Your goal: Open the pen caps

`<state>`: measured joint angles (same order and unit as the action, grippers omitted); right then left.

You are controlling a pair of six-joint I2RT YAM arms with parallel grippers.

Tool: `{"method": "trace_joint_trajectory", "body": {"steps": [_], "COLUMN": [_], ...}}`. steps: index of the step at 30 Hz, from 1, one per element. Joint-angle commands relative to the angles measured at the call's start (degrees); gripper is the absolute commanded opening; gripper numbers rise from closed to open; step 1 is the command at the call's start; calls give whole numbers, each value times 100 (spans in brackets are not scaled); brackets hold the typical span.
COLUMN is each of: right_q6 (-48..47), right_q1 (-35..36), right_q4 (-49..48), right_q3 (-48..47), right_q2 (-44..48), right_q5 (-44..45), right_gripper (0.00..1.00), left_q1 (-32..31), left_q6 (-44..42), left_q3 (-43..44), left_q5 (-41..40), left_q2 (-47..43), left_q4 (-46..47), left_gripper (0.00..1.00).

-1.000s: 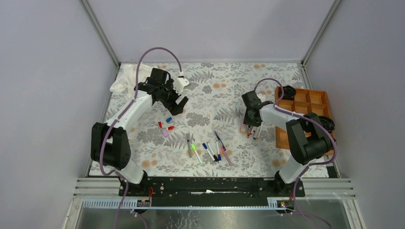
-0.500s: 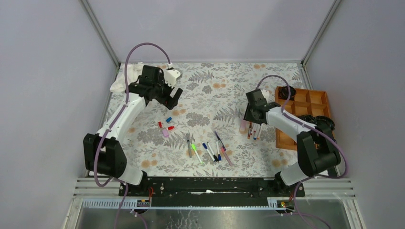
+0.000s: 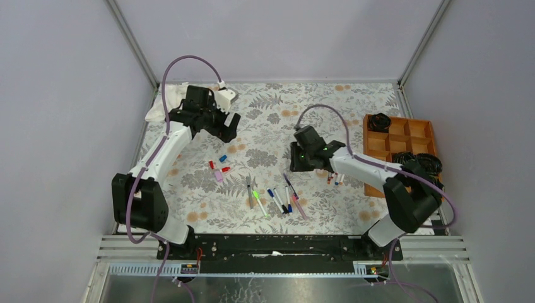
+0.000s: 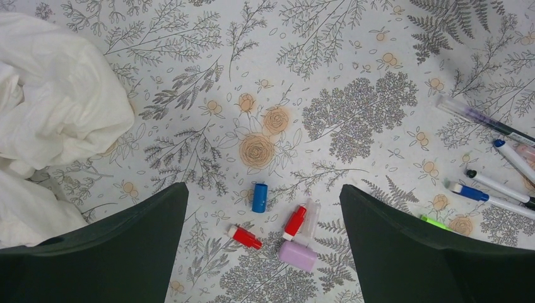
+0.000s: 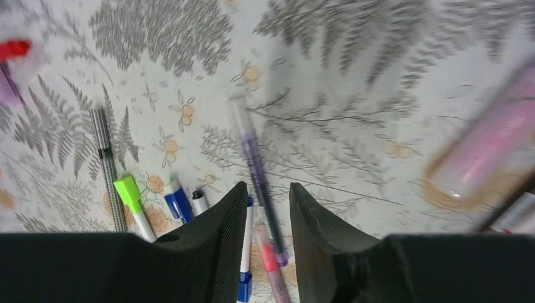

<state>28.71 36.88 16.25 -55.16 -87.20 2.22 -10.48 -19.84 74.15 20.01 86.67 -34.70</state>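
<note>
On the bench (image 3: 277, 120), left of the middle, the pen caps (image 3: 218, 167) are found loose in a small group: one blue, two red and one lilac, all lying on their sides. The pens (image 3: 276, 199) are spread nearer the front edge, apart from the caps, and a few more (image 3: 333, 179) lie near a wooden tray (image 3: 404, 136) at the right.

The bench is covered by a sheet printed with grey ferns and orange flowers. It is closed in by plain lilac-grey walls and metal posts. A crumpled white cloth (image 3: 161, 104) is bunched in the far left corner.

The left fingers (image 4: 126, 252) are spread wide above the caps, and nothing is held. The right fingers (image 5: 208, 252) are parted by a narrow gap above the pens, and nothing is seen pinched.

The right wrist view is blurred, so the pens at its edges cannot be made out well. A clear piece lies against one red cap; what it is cannot be told. Dark coils in the tray are hard to make out.

The caps are short, smooth plastic cylinders. The pens are thin and mostly white-barrelled.
</note>
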Motion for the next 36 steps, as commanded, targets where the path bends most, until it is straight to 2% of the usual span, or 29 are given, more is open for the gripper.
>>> {"method": "trace_joint_trajectory", "body": {"steps": [1, 13, 20, 26, 31, 33, 35, 36], "right_q6": [-221, -435, -465, -577, -847, -983, -1132, -1190], "right_q1": [406, 606, 601, 592, 578, 555, 505, 474], "right_q4": [-86, 111, 67, 99, 306, 416, 470, 488], "right_q3": [-432, -650, -617, -781, -1055, -1233, -1385, -1449], "right_q2": [-676, -1568, -1767, -1781, -1408, -1206, -1034, -974], "right_q5": [-413, -251, -27, 93, 268, 50, -698, -1363], "right_gripper": [37, 34, 20, 1, 0, 0, 0, 0], "left_q1": [20, 20, 20, 20, 22, 20, 24, 18], "left_q6": [-5, -275, -341, -447, -921, -1255, -1632, -1829], "left_q3": [-134, -280, -327, -442, -785, -843, -859, -884], "left_q5": [137, 400, 486, 533, 806, 1057, 1336, 1489], "left_q2": [74, 152, 192, 181, 5, -95, -197, -248], "left_q4": [353, 280, 275, 255, 198, -8, -306, -498], "left_gripper": [98, 98, 99, 98, 98, 98, 98, 98]}}
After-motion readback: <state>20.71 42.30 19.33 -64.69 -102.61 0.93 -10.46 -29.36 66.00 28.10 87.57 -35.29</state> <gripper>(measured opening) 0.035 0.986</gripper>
